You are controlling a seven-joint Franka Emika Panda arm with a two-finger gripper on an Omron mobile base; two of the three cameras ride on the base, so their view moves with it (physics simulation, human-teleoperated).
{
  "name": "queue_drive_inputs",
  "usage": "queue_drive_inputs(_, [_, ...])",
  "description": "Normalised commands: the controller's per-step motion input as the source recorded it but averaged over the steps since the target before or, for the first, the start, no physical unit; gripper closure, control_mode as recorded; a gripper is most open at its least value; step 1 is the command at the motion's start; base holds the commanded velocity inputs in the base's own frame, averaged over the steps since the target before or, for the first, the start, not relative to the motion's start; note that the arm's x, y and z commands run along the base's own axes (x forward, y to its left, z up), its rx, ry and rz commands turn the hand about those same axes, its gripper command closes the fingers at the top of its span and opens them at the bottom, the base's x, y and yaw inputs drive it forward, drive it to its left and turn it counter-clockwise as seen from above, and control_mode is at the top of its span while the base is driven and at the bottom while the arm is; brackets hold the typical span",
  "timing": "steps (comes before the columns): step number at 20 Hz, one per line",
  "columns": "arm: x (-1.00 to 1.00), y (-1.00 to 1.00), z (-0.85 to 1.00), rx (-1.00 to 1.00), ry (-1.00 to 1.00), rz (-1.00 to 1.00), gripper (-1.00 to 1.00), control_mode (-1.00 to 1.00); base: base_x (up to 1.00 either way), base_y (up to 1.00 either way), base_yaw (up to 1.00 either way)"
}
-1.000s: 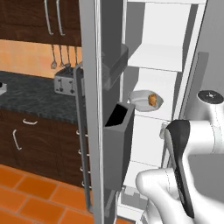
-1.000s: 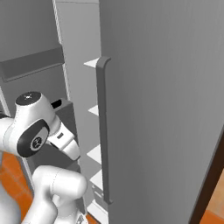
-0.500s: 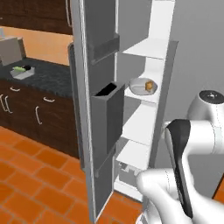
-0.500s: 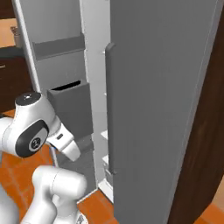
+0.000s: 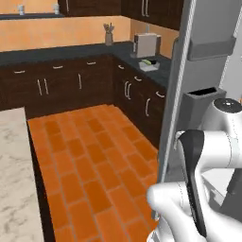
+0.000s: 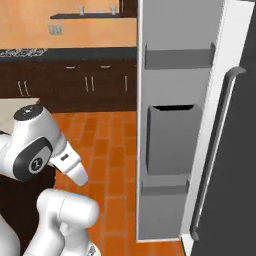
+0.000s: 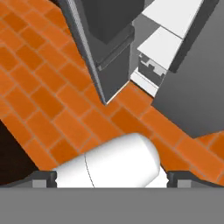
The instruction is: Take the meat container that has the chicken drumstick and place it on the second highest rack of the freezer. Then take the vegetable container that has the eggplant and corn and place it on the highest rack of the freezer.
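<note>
Kitchen, mid-errand: the robot's base faces the tiled floor (image 5: 90, 156) beside the open freezer door (image 6: 175, 125), its door bin (image 6: 170, 137) plain in the right base view. The gripper (image 7: 111, 177) points down at the tiles, jaws spread wide and empty. A small tray (image 5: 147, 62) sits on the dark surface (image 5: 94, 49) near a toaster-like box; it may be one of the containers, though it is too small to tell. Best practice here: line the base up square to that surface before reaching, keeping clear of the door edge.
</note>
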Motion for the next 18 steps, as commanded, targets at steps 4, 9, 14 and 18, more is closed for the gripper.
queue_drive_inputs(4, [0.0, 0.0, 0.0, 0.0, 0.0, 0.0, -1.0, 1.0, 0.47, 0.0, 0.88])
queue_drive_inputs(9, [0.0, 0.0, 0.0, 0.0, 0.0, 0.0, -1.0, 1.0, 1.0, 0.0, 0.38])
queue_drive_inputs(14, [0.0, 0.0, 0.0, 0.0, 0.0, 0.0, -1.0, 1.0, 1.0, -0.01, 0.06])
queue_drive_inputs(18, [0.0, 0.0, 0.0, 0.0, 0.0, 0.0, -1.0, 1.0, 1.0, 0.0, -0.01])
